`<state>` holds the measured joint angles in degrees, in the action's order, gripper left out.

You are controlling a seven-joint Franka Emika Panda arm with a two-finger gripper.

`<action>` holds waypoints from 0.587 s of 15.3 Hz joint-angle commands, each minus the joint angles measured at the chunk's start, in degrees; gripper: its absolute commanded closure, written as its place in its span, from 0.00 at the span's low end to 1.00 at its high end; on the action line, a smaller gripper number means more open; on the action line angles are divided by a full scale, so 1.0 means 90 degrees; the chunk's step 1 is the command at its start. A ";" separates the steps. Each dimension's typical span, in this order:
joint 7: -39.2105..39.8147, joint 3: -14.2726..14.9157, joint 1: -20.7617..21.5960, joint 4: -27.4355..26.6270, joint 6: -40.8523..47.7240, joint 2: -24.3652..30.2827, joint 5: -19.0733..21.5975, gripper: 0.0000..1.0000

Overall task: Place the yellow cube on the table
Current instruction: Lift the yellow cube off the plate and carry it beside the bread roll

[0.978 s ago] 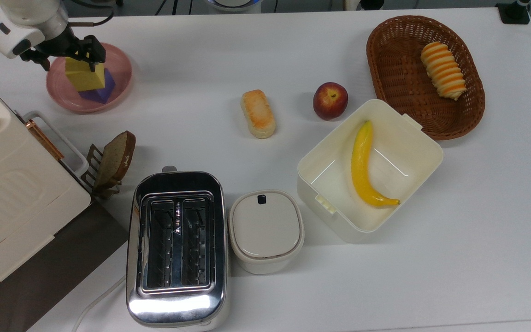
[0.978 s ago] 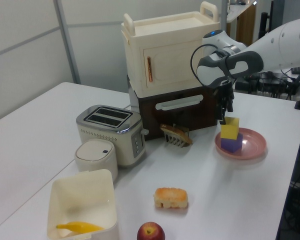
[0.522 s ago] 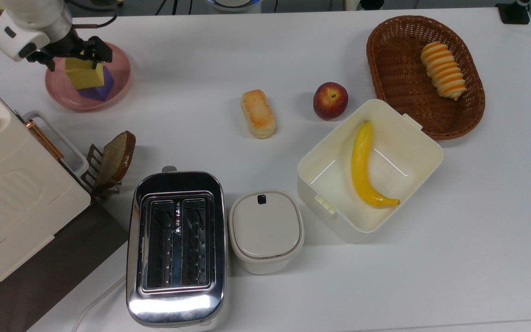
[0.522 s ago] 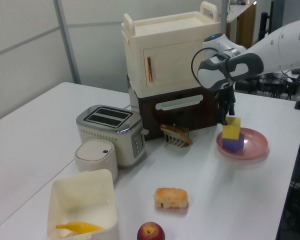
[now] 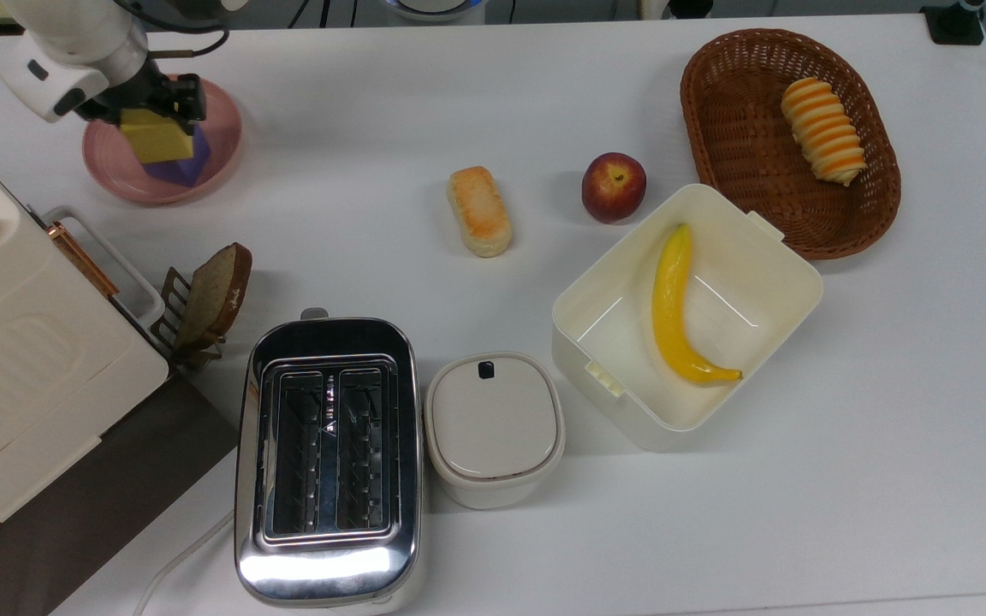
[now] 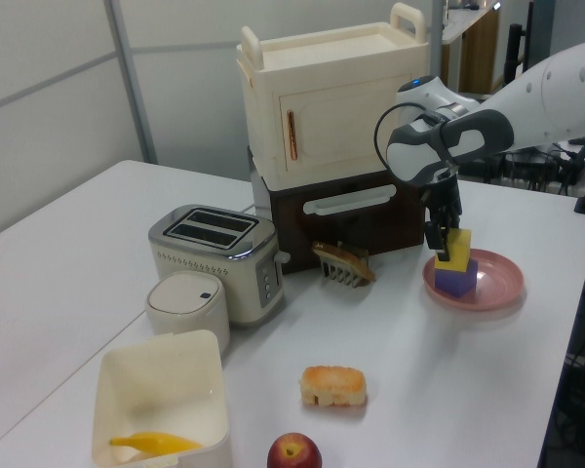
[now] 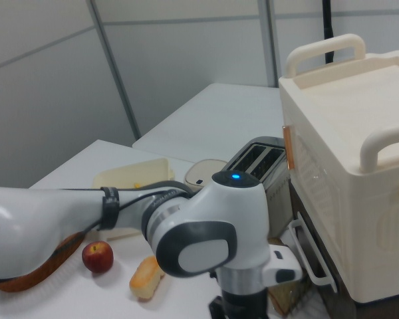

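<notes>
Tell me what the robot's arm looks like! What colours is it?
The arm is fat, round and white, with grey patches at its joints. A small blue light glows on top, and a black cable loops along it. The gripper at its end is black.

My pincer (image 5: 155, 101) straddles the yellow cube (image 5: 157, 140), a plain matte block with sharp edges, one finger at each side of its top. It sits upright on the purple cube (image 5: 187, 168), inside the pink plate (image 5: 223, 145) at the far left of the top view. The worktop (image 5: 476, 94) is broad, flat, smooth and white, and the yellow cube is not on its surface.
</notes>
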<state>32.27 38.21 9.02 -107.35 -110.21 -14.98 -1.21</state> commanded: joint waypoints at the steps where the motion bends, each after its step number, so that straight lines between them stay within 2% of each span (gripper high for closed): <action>1: -0.0011 0.0012 0.0607 -0.0113 0.1216 0.0822 0.0193 1.00; 3: -0.0156 0.0003 0.0881 0.0061 0.1677 0.1010 0.0212 1.00; 5: -0.0770 -0.0026 0.1397 0.0189 0.1961 0.1030 0.0213 1.00; 8: -0.1659 -0.0056 0.2237 0.0151 0.1865 0.0933 0.0183 0.95; 9: -0.1826 -0.0066 0.2375 0.0141 0.1826 0.0835 0.0183 0.94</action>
<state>22.19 37.42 24.67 -105.35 -93.70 -6.17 0.05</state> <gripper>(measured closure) 0.405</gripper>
